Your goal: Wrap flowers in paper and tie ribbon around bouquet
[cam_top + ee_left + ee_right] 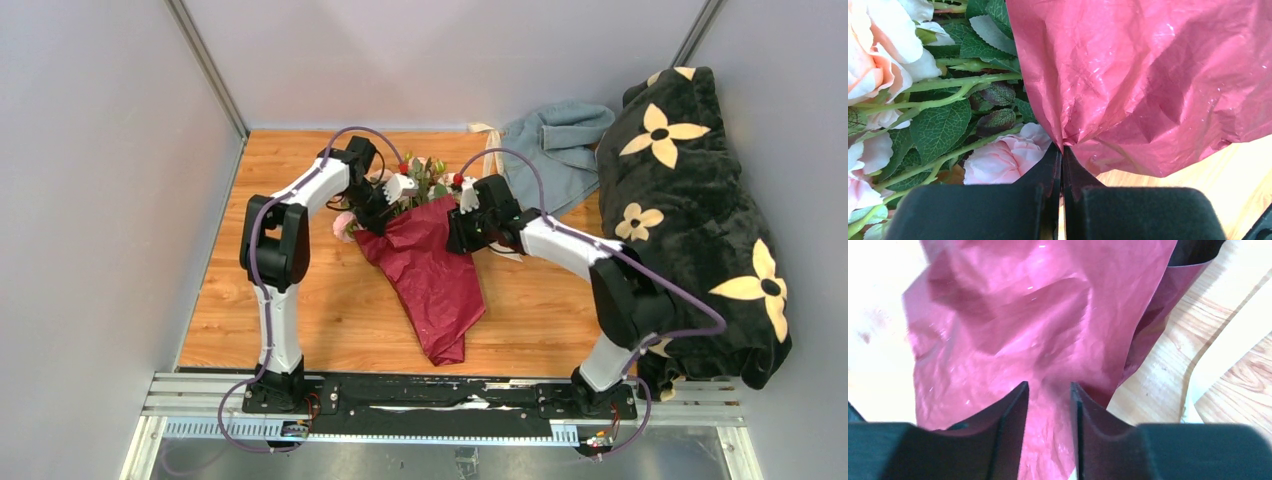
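Two black fingertips of the left gripper (1063,152) are pressed together, pinching a puckered edge of the dark red crinkled paper sheet (1148,75). Just beside that pinch lie the pale pink and cream roses on thin green stems (998,160), several heads showing among serrated leaves. The right gripper (1049,390) stands with its fingers apart; the same red paper fills the gap between them, but neither finger is seen squeezing it.

Seen from above, there is one bouquet (430,275), a red cone with its wide mouth and blooms toward the far wall between the two arms. Its narrow end points to the near edge and stops short of the rail.

One flat cream-beige ribbon (1233,342) lies on the wooden table (300,310), just right of the paper. One grey-blue cloth (560,145) sits crumpled at the far right. One black plush blanket with cream flower shapes (700,220) crowds the whole right edge, close to the right arm. Bare wood lies left of the cone and toward the near left corner.
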`<state>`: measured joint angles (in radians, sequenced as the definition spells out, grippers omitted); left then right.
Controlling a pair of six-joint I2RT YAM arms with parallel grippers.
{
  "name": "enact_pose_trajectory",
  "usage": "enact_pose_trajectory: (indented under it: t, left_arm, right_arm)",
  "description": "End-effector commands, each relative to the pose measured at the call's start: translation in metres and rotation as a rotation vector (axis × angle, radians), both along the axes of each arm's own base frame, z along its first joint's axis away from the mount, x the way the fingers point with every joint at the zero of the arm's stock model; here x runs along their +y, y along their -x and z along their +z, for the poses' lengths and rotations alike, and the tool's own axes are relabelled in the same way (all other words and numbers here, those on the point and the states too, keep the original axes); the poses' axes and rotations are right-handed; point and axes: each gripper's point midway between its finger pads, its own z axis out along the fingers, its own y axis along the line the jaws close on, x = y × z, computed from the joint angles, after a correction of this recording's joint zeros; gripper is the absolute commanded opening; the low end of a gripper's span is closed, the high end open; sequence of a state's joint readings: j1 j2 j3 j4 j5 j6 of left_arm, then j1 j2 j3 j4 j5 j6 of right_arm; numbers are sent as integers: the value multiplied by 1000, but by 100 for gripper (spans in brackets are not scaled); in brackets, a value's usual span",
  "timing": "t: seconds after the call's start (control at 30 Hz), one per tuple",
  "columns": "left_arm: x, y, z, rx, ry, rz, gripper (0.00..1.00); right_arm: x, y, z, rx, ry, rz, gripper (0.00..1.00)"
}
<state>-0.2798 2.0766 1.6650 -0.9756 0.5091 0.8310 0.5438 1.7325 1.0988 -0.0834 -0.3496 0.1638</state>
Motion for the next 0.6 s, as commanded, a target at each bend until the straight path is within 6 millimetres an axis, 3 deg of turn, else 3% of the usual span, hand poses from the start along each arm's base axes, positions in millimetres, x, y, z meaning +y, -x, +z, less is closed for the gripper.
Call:
enact_pose_trajectory:
  t: [0.0,0.13,0.2,0.3,0.5,0.57]
  left_arm:
    - [-4,-2,-5,33,-10,31,0]
    - [-3,-7,-8,38,-44,72,0]
    - [-4,-7,-10,41,-57,77,0]
    - [-6,-5,-13,40,-86,73,0]
    - [-8,-6,-12,27,-100,68,0]
    - [-6,-7,-11,19,-107,66,0]
  right_arm:
    - [-16,35,25,-33,62,1,48]
    - [-37,77,26,55,22,-120,65]
    - [-44,101,18,111,-26,-175,68]
    - [-36,131,12,170,-171,-223,69]
    - [-37,160,-11,258,-197,-268,70]
    - [-27,162,-9,268,-276,-248,70]
